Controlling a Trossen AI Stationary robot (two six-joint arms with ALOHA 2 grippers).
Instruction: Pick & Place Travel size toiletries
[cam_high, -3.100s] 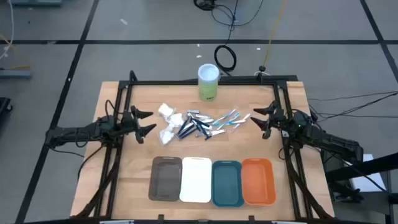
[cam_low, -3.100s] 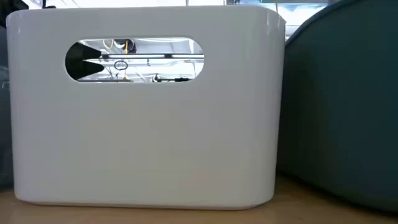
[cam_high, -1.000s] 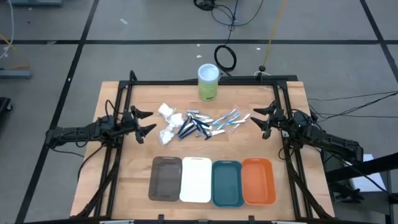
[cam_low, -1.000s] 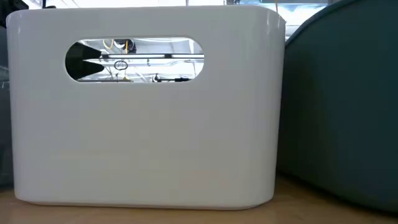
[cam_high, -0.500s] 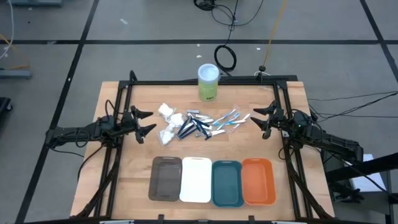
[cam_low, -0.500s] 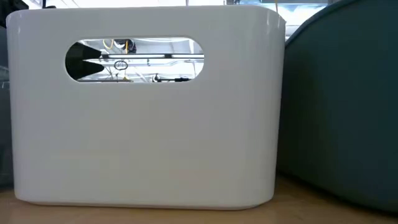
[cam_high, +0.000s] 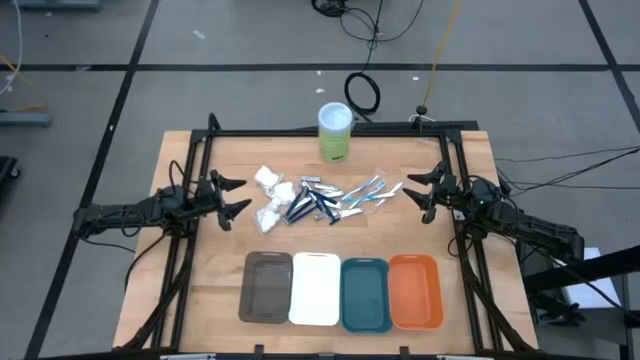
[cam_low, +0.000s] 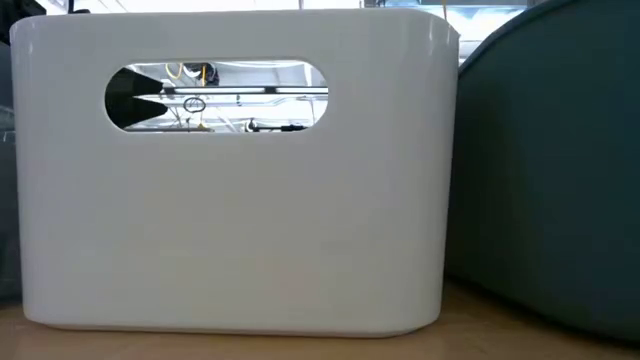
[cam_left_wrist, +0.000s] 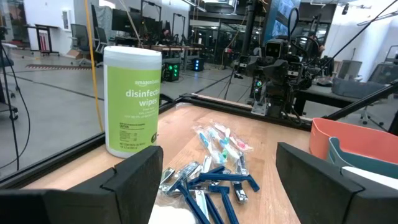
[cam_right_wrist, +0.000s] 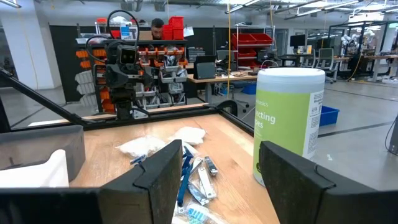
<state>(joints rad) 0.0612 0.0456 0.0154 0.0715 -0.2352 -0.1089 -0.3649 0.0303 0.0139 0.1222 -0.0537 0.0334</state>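
The travel size toiletries lie in a loose pile mid-table. White wads (cam_high: 272, 195) are at its left, dark blue razors (cam_high: 310, 208) and small silver tools (cam_high: 315, 185) in the middle, and toothbrushes (cam_high: 368, 193) at its right. My left gripper (cam_high: 232, 197) hovers open at the table's left side, pointing level at the pile. My right gripper (cam_high: 413, 190) hovers open at the right side, facing it. In the left wrist view, the razors (cam_left_wrist: 211, 186) and toothbrushes (cam_left_wrist: 222, 144) lie beyond my open left gripper (cam_left_wrist: 217, 186). In the right wrist view, the wads (cam_right_wrist: 168, 142) and razors (cam_right_wrist: 186, 168) lie beyond my open right gripper (cam_right_wrist: 221, 180).
A green-and-white wipes canister (cam_high: 336, 131) stands at the far edge. Four trays line the near edge: brown (cam_high: 267, 288), white (cam_high: 316, 290), teal (cam_high: 365, 294), orange (cam_high: 415, 291). The white tray's wall (cam_low: 230, 200) and the teal tray (cam_low: 550, 180) fill the low view. A black frame (cam_high: 330, 130) borders the table.
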